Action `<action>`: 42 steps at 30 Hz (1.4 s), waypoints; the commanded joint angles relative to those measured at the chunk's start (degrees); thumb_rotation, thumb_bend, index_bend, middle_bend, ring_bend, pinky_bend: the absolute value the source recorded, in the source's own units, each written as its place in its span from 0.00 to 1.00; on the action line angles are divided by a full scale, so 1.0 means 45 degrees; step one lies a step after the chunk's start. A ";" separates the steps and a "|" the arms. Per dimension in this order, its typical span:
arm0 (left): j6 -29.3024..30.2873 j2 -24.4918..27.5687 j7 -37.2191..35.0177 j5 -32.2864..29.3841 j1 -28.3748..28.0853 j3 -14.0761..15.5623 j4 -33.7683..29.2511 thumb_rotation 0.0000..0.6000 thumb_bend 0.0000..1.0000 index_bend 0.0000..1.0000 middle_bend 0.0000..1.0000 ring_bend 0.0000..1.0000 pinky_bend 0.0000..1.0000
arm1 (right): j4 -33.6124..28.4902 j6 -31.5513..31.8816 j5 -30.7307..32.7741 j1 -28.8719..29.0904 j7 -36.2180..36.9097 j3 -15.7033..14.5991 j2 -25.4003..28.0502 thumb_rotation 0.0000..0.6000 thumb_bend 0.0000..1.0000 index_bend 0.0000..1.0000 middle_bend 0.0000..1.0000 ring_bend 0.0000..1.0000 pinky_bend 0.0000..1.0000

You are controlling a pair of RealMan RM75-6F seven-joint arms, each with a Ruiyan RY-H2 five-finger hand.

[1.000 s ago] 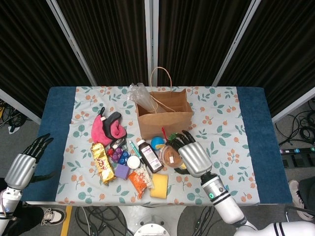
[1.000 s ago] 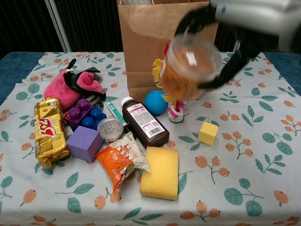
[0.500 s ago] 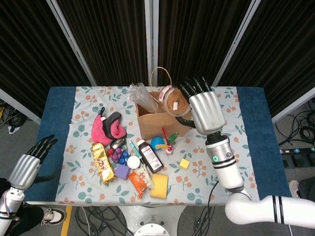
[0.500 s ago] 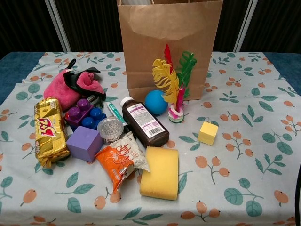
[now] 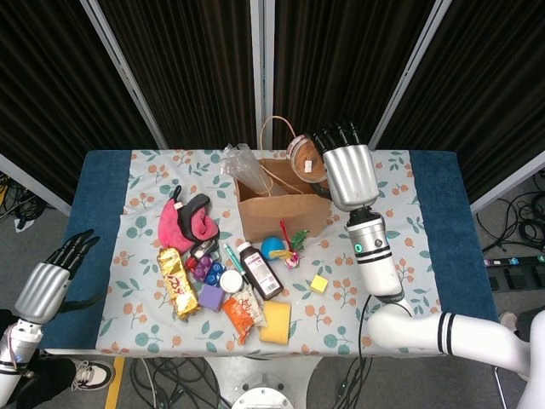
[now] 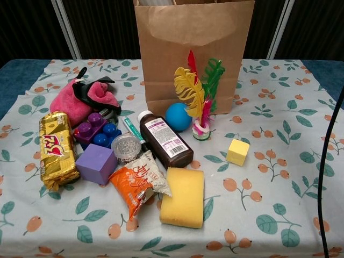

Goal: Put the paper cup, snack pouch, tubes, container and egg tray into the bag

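Brown paper bag [image 5: 285, 203] stands upright at the centre of the floral tablecloth [image 5: 392, 247], and above its open top, right of centre in the head view, the right hand [image 5: 341, 166] grips a clear round plastic container [image 5: 306, 162] with brown contents, tipped on its side. Low at the left edge, the left hand [image 5: 53, 277] hangs off the table with fingers apart, holding nothing. Near the bottom centre an orange snack pouch [image 6: 138, 185] lies touching a yellow sponge [image 6: 183, 196].

1. Bag [image 6: 193, 48] stands upright at the table's [image 5: 434, 221] back centre.
2. Right hand [image 5: 347, 173] holds the container [image 5: 305, 158] above the bag's right rim.
3. Bottle [image 6: 165, 141], ball [image 6: 178, 116] and feather toy [image 6: 198, 97] lie just in front of the bag.
4. Snack pouch [image 6: 138, 183] touches the sponge [image 6: 182, 196] on its left.
5. Left hand [image 5: 51, 279] hangs off the table's left edge.
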 commanded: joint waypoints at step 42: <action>0.0196 0.0107 -0.0091 -0.0167 0.0230 -0.0058 -0.0049 1.00 0.03 0.10 0.14 0.11 0.26 | -0.0592 -0.0529 0.1808 0.0312 -0.0015 -0.0255 0.0152 1.00 0.08 0.18 0.16 0.05 0.12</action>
